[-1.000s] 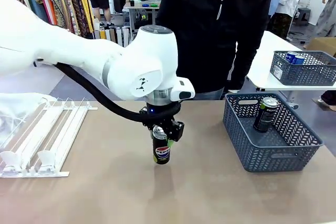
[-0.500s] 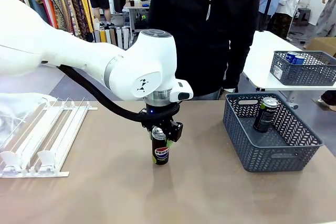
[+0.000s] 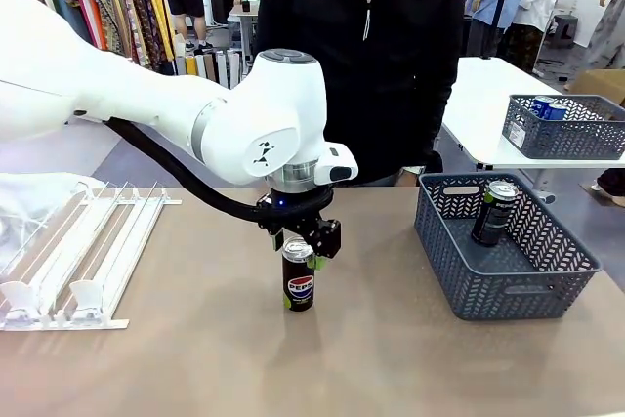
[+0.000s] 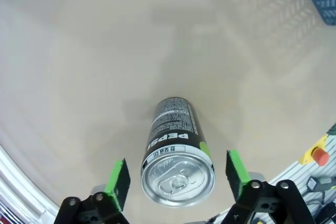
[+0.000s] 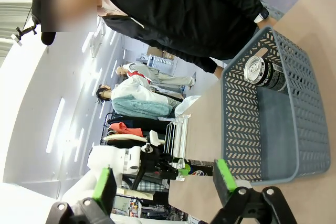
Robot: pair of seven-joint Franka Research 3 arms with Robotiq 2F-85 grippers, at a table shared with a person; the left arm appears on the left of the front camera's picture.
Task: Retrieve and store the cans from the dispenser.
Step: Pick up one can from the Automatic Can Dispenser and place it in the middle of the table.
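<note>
White rounded arm (image 3: 264,124), black cable (image 3: 176,178), green-padded end effector (image 4: 178,174)

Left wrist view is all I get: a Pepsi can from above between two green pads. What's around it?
Observer: The Pepsi can stands upright mid-table, the left gripper open just above it.
Operator: Any other cans?
Observer: One dark can stands in a grey basket on the table's right side.
Operator: And that dispenser?
Observer: The dispenser lies at the left, its visible lanes without cans.
</note>
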